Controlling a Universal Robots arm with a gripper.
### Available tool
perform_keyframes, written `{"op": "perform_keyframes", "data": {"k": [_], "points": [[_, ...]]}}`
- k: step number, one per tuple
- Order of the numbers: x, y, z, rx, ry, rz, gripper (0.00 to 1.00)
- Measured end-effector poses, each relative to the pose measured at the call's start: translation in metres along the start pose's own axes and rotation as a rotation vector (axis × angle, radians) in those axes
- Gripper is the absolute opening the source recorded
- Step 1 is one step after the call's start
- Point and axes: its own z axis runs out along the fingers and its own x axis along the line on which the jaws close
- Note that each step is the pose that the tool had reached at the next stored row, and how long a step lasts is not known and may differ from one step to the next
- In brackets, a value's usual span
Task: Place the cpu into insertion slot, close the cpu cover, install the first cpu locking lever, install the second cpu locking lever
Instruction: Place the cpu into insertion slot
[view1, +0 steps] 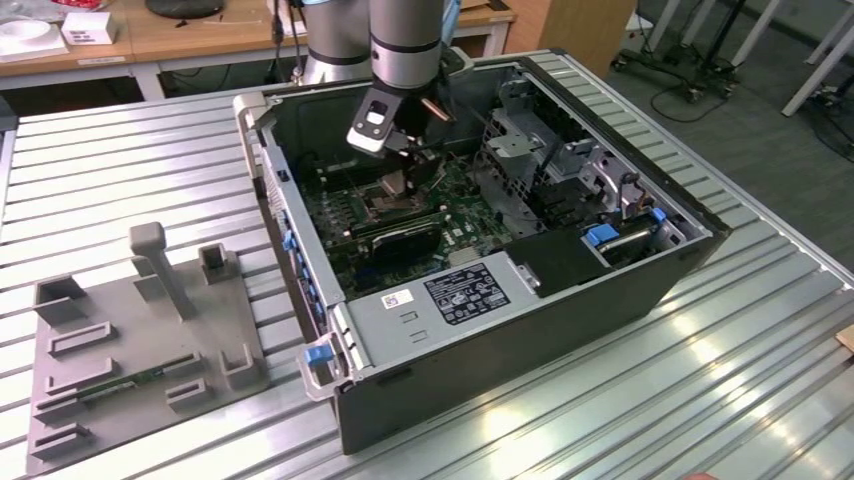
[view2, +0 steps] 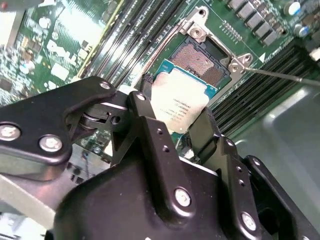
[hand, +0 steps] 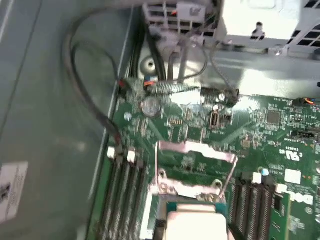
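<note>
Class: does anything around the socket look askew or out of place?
In the second wrist view the cpu, held in the gripper, covers only part of the open insertion slot, unseated. Nothing looks damaged.

Little printed here is clear enough to read beyond the Dell logo on the green board. The cpu (view2: 180, 106) has several lines of fine dark print on its pale top. In the computer case (view1: 534, 350), a dark label (view1: 466, 292) with white print and a small white sticker (view1: 398, 299) lie side by side on the silvery plate (view1: 400, 340). In the first wrist view, a white paper tag (hand: 11, 191) sits on the grey case wall, and a white label (hand: 293, 176) sits on the green board (hand: 260, 130).
</note>
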Motion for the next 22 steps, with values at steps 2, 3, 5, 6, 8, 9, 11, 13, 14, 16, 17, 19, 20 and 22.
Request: {"op": "perform_keyframes", "data": {"k": [2, 3, 5, 6, 8, 9, 11, 13, 14, 16, 17, 19, 20, 22], "points": [[0.0000, 0.0000, 0.0003, -0.0008, -0.0027, 0.036, 0.54], [0.0000, 0.0000, 0.0004, -0.0011, -0.0040, 0.054, 0.54], [0.0000, 0.0000, 0.0005, -0.0015, -0.0058, 0.078, 0.54], [0.0000, 0.0000, 0.0005, -0.0015, -0.0059, 0.078, 0.54], [0.0000, 0.0000, 0.0005, -0.0016, -0.0059, 0.078, 0.54], [0.0004, -0.0001, 0.0005, -0.0016, -0.0059, 0.078, 0.54], [0.0020, -0.0001, 0.0007, -0.0016, -0.0060, 0.079, 0.54], [0.0037, -0.0003, 0.0010, -0.0017, -0.0063, 0.084, 0.54], [0.0042, -0.0004, 0.0011, -0.0018, -0.0067, 0.090, 0.54], [0.0045, -0.0012, 0.0015, -0.0021, -0.0078, 0.104, 0.54], [0.0046, -0.0016, 0.0016, -0.0022, -0.0086, 0.112, 0.54], [0.0046, -0.0018, 0.0016, -0.0022, -0.0090, 0.117, 0.54], [0.0046, -0.0018, 0.0016, -0.0022, -0.0090, 0.117, 0.54], [0.0046, -0.0018, 0.0017, -0.0023, -0.0089, 0.117, 0.54]]}}
